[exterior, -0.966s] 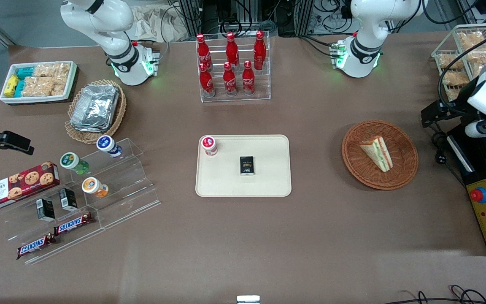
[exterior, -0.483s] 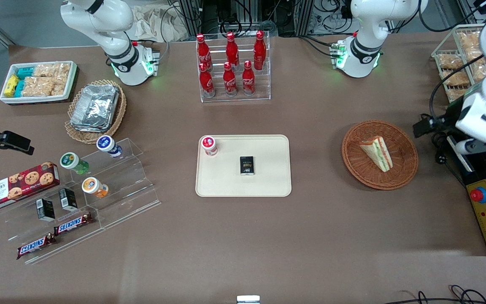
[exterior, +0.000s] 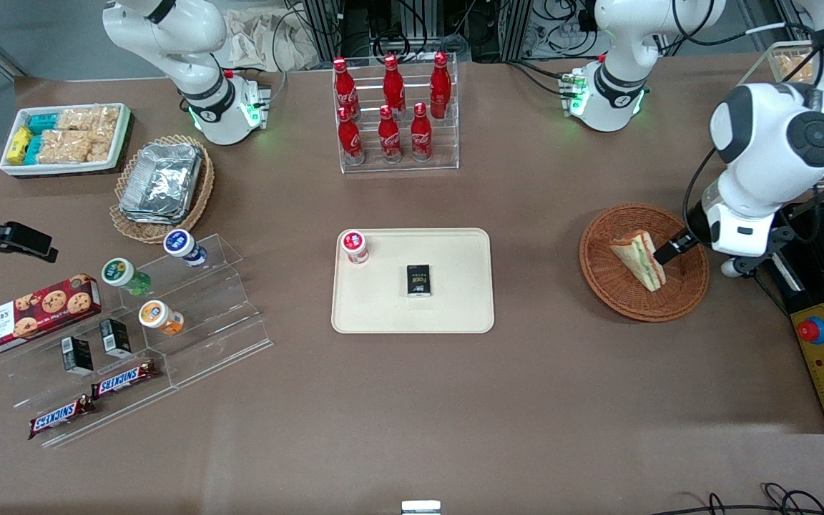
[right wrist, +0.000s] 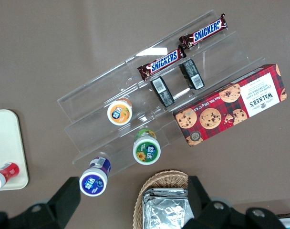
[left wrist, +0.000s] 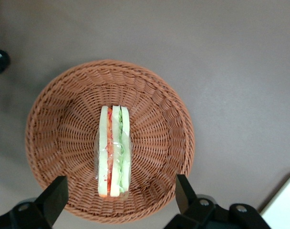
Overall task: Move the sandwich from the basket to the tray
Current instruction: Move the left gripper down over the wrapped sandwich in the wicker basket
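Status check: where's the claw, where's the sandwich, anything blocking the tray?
Claw open, above the basket, fingers not yet down around the sandwich. Sandwich in basket, not gripped. Tray holds a red-capped bottle and a black box; room beside them.

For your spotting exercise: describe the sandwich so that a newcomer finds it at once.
Find the round reddish-brown basket toward the working arm's end of the table, under the open hand. The sandwich lies in it: the only triangular white-bread wedge there.
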Motion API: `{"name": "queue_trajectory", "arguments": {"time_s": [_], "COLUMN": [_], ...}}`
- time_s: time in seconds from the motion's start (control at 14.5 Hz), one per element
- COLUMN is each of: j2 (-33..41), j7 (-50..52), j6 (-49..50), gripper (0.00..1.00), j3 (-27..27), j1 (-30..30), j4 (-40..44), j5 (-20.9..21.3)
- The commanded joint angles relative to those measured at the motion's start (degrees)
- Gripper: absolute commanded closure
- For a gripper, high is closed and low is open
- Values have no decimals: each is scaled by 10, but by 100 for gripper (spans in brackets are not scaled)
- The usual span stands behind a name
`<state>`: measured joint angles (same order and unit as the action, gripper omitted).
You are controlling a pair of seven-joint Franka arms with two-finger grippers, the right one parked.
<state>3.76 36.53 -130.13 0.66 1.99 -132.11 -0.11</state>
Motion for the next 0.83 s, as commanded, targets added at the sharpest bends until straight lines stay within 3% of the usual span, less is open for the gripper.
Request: {"name": "queue_trajectory", "arguments": {"time_s": [0.0,0.69,0.76], "j2": [9,-82,-89], "j7": [38,60,59], "j6": [-77,-242,-246], "gripper": [0,1,23], "j3": [2,0,0], "j1": [-1,-5,-5], "j4": [-67,-140,-141], "j5": [-2,-5,-5]}}
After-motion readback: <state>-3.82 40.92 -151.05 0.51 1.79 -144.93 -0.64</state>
